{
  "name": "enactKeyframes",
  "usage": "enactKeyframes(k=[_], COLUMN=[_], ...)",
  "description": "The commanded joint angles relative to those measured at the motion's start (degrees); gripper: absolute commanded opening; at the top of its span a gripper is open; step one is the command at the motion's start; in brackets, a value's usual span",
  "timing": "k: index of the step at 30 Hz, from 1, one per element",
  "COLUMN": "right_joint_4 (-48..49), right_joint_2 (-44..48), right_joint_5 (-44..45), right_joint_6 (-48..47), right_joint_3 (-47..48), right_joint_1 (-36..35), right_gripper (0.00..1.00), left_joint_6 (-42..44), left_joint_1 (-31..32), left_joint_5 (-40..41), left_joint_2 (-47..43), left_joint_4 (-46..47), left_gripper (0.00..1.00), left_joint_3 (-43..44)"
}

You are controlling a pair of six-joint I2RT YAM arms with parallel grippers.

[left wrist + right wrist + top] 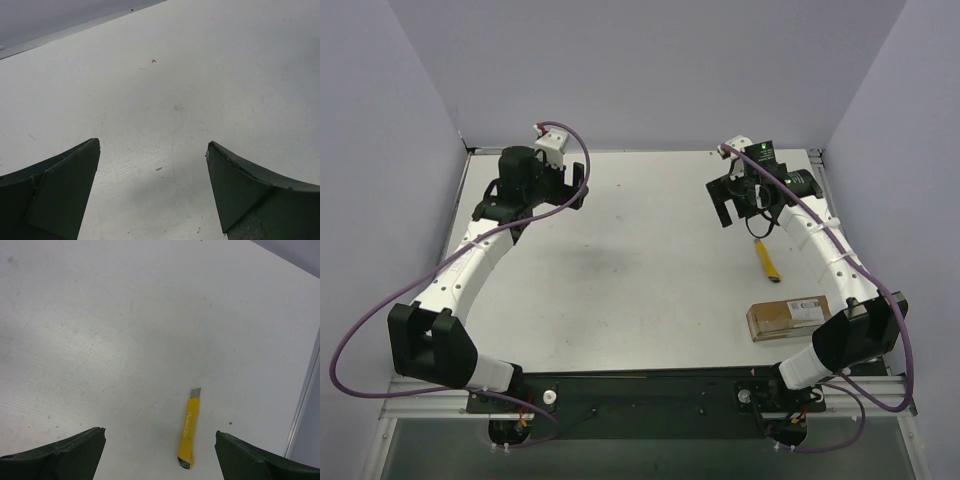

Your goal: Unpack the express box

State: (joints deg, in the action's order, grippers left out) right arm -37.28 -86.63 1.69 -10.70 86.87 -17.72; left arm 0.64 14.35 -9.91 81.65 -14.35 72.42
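The express box (pixel 790 318), a small brown carton with a white label on top, lies closed at the near right of the table, close to the right arm's base. A yellow utility knife (pixel 767 260) lies between the box and my right gripper; in the right wrist view the knife (pixel 189 427) has its blade out and lies between the fingers' line. My right gripper (pixel 726 203) is open and empty, above the table at the far right. My left gripper (pixel 579 184) is open and empty at the far left, over bare table (pixel 160 100).
The white table (pixel 620 270) is walled by grey panels at left, back and right. A metal rail (pixel 825 190) runs along the right edge. The arm bases and a black mounting bar (pixel 640 395) sit at the near edge.
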Motion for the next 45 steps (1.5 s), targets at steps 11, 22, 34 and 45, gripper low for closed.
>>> enactKeyframes(k=[11, 22, 34, 45], right_joint_4=[-20.37, -37.61, -24.52, -18.89], right_joint_2=[5.59, 5.86, 3.75, 2.52], right_joint_5=[-23.04, -21.56, -14.88, -13.91], right_joint_6=[-29.37, -54.07, -55.58, -52.94], right_joint_3=[-4.95, -14.70, -23.32, -28.51], right_joint_1=[10.75, 24.04, 22.12, 7.00], right_gripper=[0.93, 0.83, 0.73, 0.52], left_joint_6=[-0.29, 0.15, 1.55, 4.36], left_joint_1=[0.77, 2.79, 3.40, 3.40], left_joint_5=[-4.41, -8.81, -8.28, -6.26], left_joint_2=[0.09, 2.20, 0.44, -0.87], left_joint_4=[1.78, 1.78, 1.08, 0.11], left_gripper=[0.97, 0.96, 0.96, 0.96], left_joint_3=[-0.44, -1.23, -2.55, -1.76])
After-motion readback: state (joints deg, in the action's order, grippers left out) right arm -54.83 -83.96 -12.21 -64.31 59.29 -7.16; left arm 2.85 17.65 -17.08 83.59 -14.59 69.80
